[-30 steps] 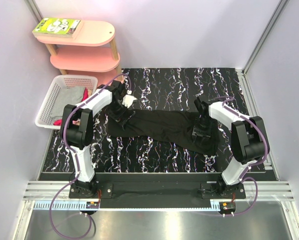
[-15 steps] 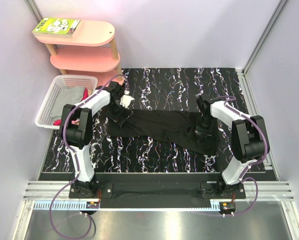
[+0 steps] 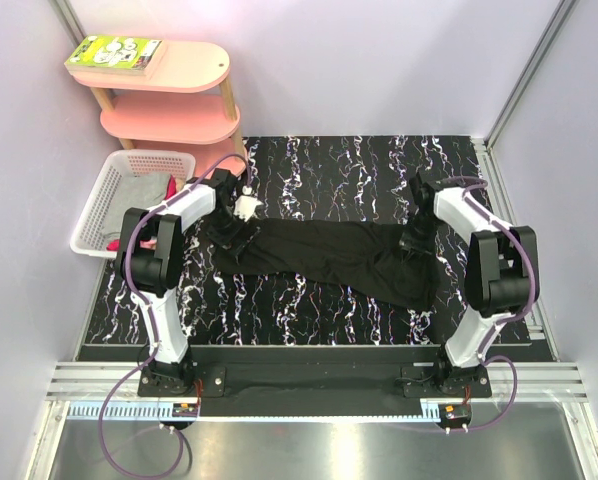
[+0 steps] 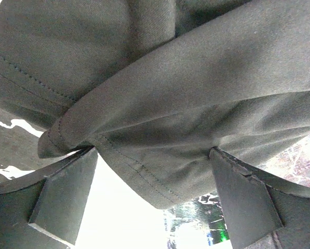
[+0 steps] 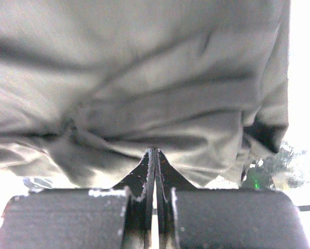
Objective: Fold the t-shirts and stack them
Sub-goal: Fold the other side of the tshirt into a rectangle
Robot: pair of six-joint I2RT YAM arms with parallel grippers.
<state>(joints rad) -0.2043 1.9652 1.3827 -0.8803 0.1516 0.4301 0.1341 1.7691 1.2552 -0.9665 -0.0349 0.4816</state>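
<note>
Large black cloth t-shirt (image 3: 329, 255) lies on the black white-veined table (image 3: 329, 170), long axis left to right, 1 end at each arm. At its left end the left gripper (image 3: 229, 228) has jaws spread, with the stitched hem bunched between its 2 fingers (image 4: 61, 197), not yet clamped. At the right end the right gripper (image 3: 416, 240) has jaws pressed together. The wrist view is blurred, so I cannot tell if a fold is caught. Likely next: left closes on the hem.
</note>
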